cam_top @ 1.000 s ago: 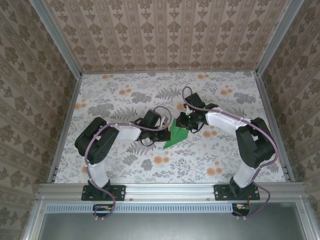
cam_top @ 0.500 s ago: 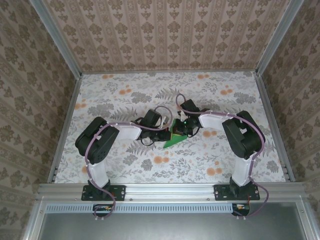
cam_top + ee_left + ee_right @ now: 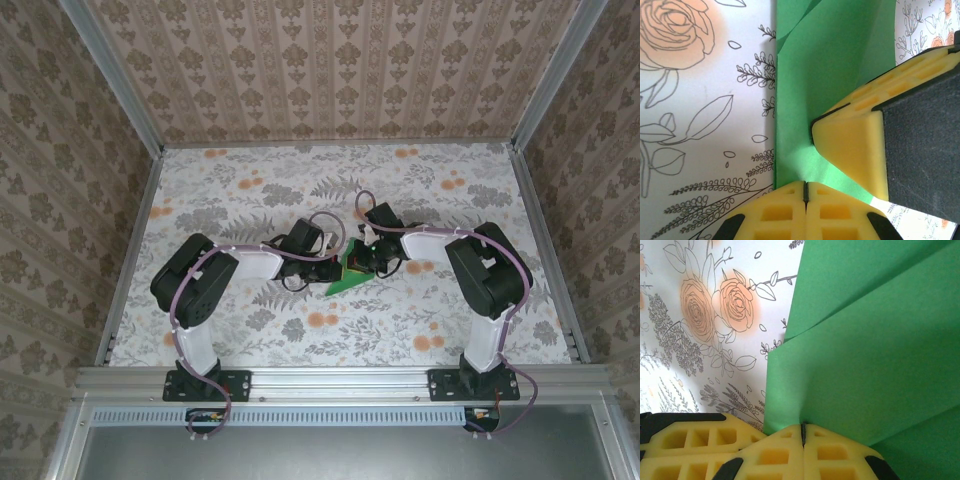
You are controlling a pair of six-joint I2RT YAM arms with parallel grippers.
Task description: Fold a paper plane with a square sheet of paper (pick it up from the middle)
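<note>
the thin bright green folded paper sheet (image 3: 347, 273) lies flat on the flower-printed tabletop (image 3: 250, 190), directly on the surface rather than in any holder, midway between the arms. the left gripper (image 3: 805, 188) and right gripper (image 3: 802, 430) are each clenched pad to pad. their tips are planted on its layered flaps, probably to pin the sheet and sharpen its creases.

Floral tabletop (image 3: 250, 190) (orange roses, grey ferns), patterned walls (image 3: 330, 70)
</note>
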